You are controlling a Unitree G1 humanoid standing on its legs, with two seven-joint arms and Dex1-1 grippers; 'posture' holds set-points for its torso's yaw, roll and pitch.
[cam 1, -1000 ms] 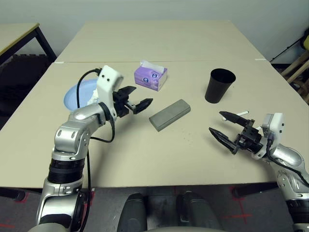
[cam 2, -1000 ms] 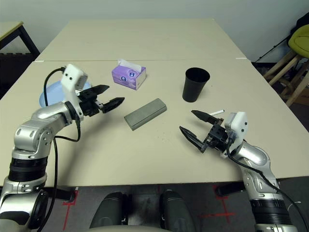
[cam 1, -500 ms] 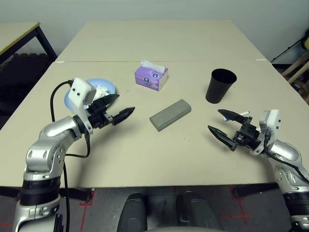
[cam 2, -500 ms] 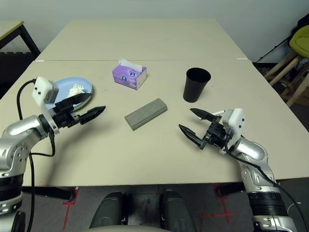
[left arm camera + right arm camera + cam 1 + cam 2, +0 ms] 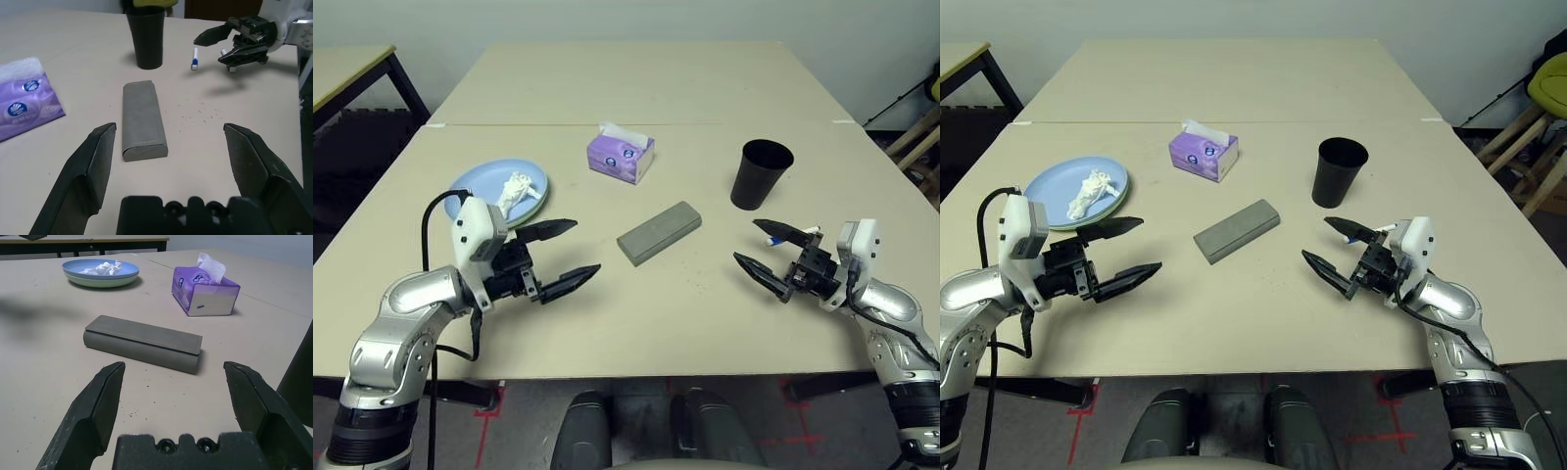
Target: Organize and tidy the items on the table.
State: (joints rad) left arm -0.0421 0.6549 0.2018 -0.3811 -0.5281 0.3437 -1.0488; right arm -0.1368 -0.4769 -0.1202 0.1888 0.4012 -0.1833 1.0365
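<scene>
Pulling back toward the robot's body, the left gripper (image 5: 551, 255) has left the plates and now hangs level over bare table (image 5: 636, 323) on the near left, its two black fingers spread wide with nothing between them. That retreat uncovers what the arm was hiding a second ago: the light blue plate (image 5: 478, 183) sits stacked on the pale green plate (image 5: 98, 282), whose rim shows just beneath it in the right wrist view, and the crumpled white tissue (image 5: 515, 188) lies on top of the blue one. The stacking on that side looks finished, so I judge the arm is freeing itself for the next item. The right gripper (image 5: 764, 249) has held its place on the near right, fingers also spread and empty, with a white marker (image 5: 194, 58) lying on the table just beside it and the black cup (image 5: 761, 173) standing a little beyond. The grey oblong glasses case (image 5: 658, 232) lies flat and closed in the middle, between the two grippers and touched by neither, and the purple tissue box (image 5: 621, 155) stands behind it. The marker probably belongs in the cup, and the right gripper is best placed for it. I cannot see the sunglasses; they may be inside the case.
</scene>
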